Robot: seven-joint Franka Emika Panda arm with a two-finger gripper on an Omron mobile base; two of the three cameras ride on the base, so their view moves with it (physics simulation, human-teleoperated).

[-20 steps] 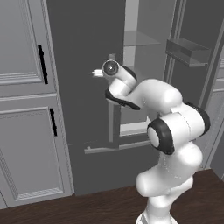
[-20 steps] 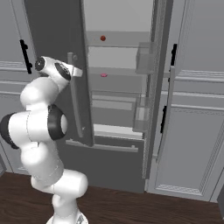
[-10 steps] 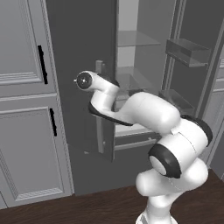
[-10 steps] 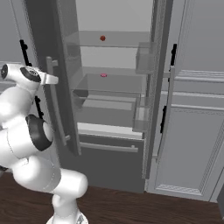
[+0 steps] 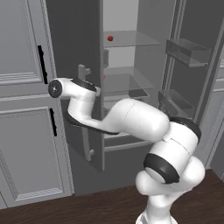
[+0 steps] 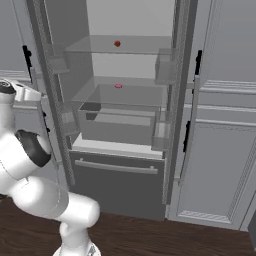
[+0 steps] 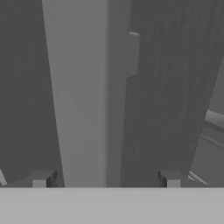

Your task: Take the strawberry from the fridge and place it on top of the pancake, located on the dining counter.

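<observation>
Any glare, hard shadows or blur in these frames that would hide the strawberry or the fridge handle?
Left base view: flat even light, no glare; the strawberry reads sharp on the top shelf. Right base view: equally soft, the strawberry crisp, the glass shelves faintly see-through. Hand view: the fridge handle looms close between the gripper fingertips, with smooth shading and soft edges.

The white arm rises from the base, bends at its big dark elbow joint and reaches far over to the left. Its forearm lies almost flat, and the wrist turns so the hand faces away from the base. In the hand view the gripper [image 7: 106, 180] has its two small grey finger tips [image 7: 40, 179] standing wide apart, one at each side. Nothing seems to be pinched between them, though only the very ends of the tips can be seen.
</observation>
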